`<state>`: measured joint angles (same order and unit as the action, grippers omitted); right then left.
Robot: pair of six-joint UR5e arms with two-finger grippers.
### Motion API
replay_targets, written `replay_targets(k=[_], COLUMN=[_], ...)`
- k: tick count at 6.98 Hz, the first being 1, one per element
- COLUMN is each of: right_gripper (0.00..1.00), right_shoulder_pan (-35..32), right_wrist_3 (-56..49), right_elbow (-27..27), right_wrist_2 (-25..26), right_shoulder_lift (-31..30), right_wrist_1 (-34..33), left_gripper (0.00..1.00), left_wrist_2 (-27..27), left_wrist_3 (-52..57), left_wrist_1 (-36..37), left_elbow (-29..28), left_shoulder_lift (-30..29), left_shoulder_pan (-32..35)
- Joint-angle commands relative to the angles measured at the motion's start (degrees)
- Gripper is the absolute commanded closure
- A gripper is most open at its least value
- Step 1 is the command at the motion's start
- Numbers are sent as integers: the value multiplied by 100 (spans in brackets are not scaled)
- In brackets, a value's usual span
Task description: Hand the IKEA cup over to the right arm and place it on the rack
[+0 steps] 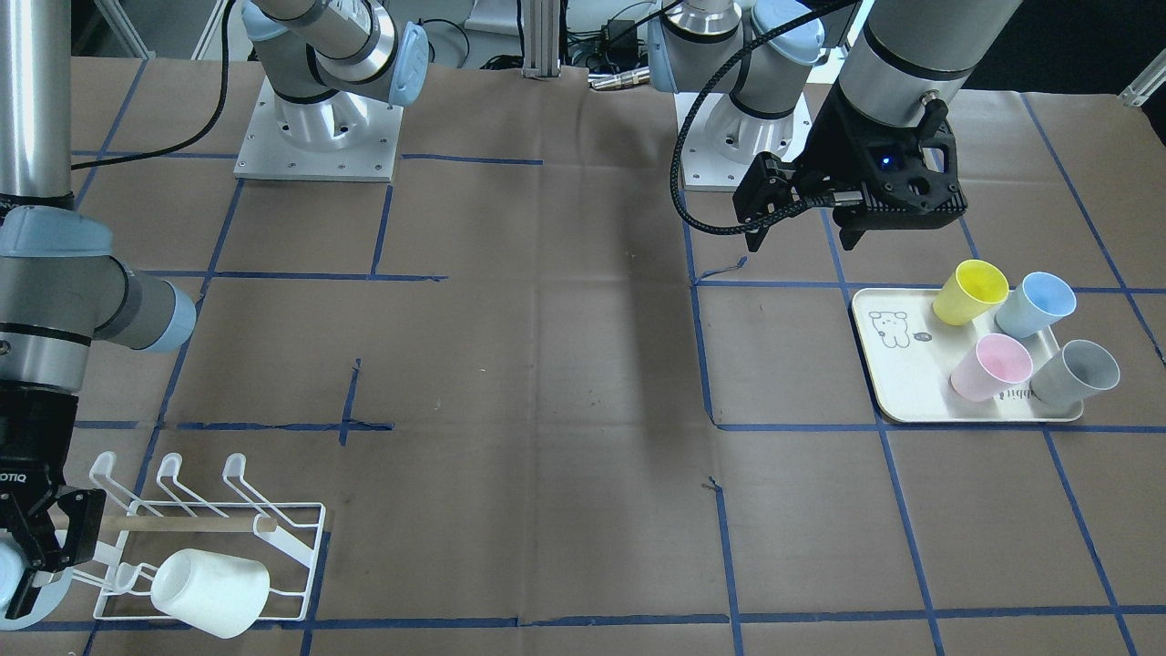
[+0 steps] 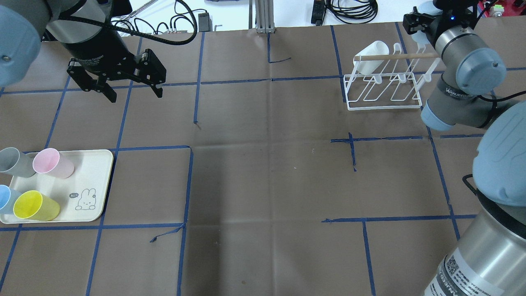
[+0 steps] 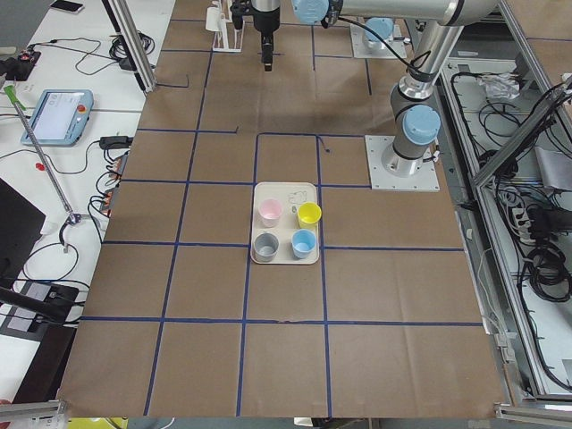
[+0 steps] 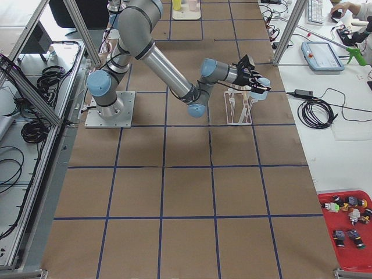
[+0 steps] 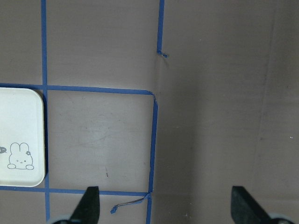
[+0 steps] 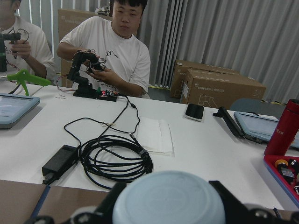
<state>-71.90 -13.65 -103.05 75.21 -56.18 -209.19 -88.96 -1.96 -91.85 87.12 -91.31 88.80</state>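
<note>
Your right hand (image 6: 169, 212) is clamped on the pale blue cup (image 6: 168, 193); it's likely light, slick plastic, so squeeze its walls gently.

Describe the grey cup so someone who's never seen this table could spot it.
On the brown paper-covered table, find the cream tray with the rabbit drawing. The grey cup stands in the tray corner diagonally opposite the drawing; beside it are a pink cup, a blue cup and a yellow cup, so it is the only grey one.
</note>
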Motion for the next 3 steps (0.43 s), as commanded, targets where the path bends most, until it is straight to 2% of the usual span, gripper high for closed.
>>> replay_targets(k=[1,3], right_gripper=[83,83], right_shoulder_pan=[0,0], right_wrist_3=[12,12], right_elbow=[-13,-22], right_wrist_2=[-198,-217], right_shoulder_lift=[133,221], right_wrist_1=[-51,-113], left_gripper=[0,0], left_wrist_2=[-7,2], left_wrist_3=[3,3], left_wrist_1=[0,-8], left_elbow=[-19,-19], left_shoulder_lift=[-1,-1], left_shoulder_pan=[6,6])
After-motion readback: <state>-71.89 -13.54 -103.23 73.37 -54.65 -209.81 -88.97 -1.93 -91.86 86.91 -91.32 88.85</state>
